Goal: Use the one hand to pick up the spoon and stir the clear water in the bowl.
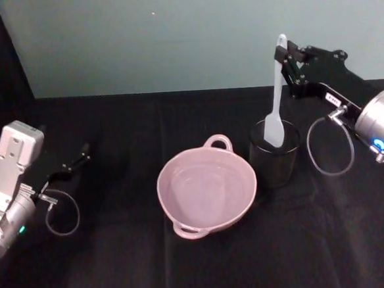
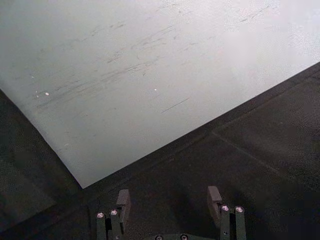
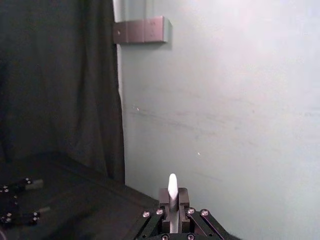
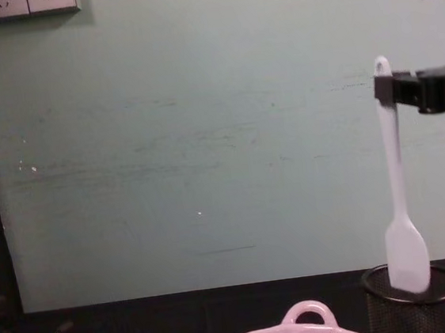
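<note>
Bowl (image 1: 207,190) sits nearest, centre of the bench (image 1: 121,267), water barely visible inside. Just beyond it to the right, the mesh cup (image 1: 275,153). Right gripper (image 1: 292,63) has its jaws clamped on the spoon (image 1: 275,105) near the handle tip, spoon hanging upright, broad end level with the cup rim, not clear of it. Left gripper (image 2: 169,202) is parked far left over the bench, jaws apart, empty.

Risks: sideways travel now likely snags the blade on the rim and tips the cup. Narrow pinch near the tip, so the spoon may pivot or slip.

Water level hard to judge; chest view cuts off the bowl.
</note>
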